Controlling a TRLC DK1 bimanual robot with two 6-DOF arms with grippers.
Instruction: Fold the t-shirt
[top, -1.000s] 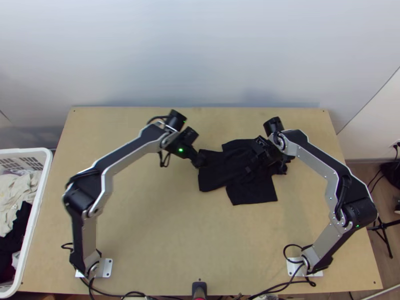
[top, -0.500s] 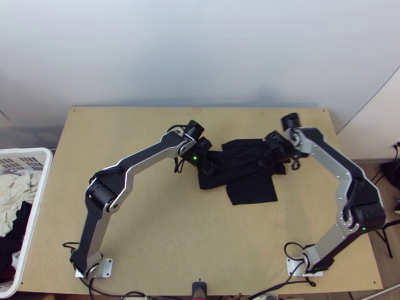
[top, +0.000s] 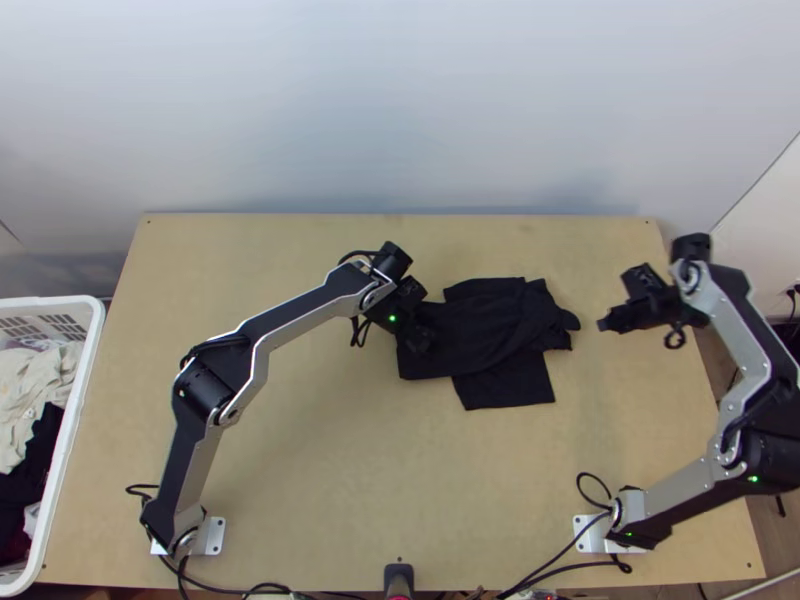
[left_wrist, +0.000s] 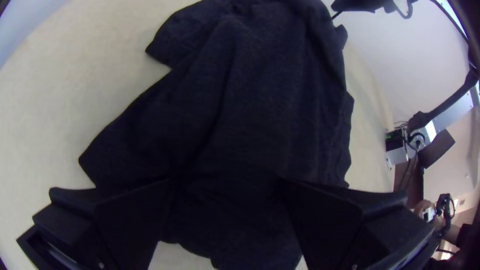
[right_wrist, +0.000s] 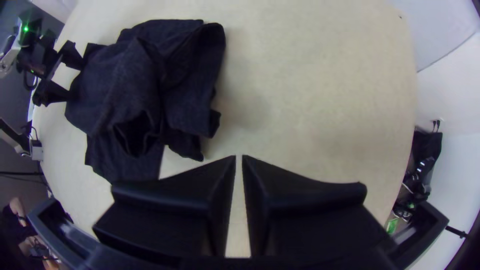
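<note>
"Where's the shirt?"

"In my top view, with the far edge of the counter as twelve, the black t-shirt lies just off the middle, toward two o'clock. It's partly folded, layers over each other. One flap sticks out at its twelve o'clock side and another at six; the three o'clock end is rumpled, with a loose fold gaping there in my right wrist view."

"And your left?"

"My left gripper is at the shirt's nine o'clock end. Its jaws stand wide apart, and dark cloth shows between them in the left wrist view. They aren't clamped on any of it. Whether the tips touch the fabric, I can't tell."

"The right one?"

"My right gripper is well apart from the shirt, out at its three o'clock, above bare wood. The jaws are together but for a thin gap, and I've got nothing in them; the right wrist view shows pale counter through the slit."

"Anything else around?"

"A white laundry basket beside the counter, at nine o'clock. There's pale clothing in it, and dark clothing on the six o'clock side of that."
</note>
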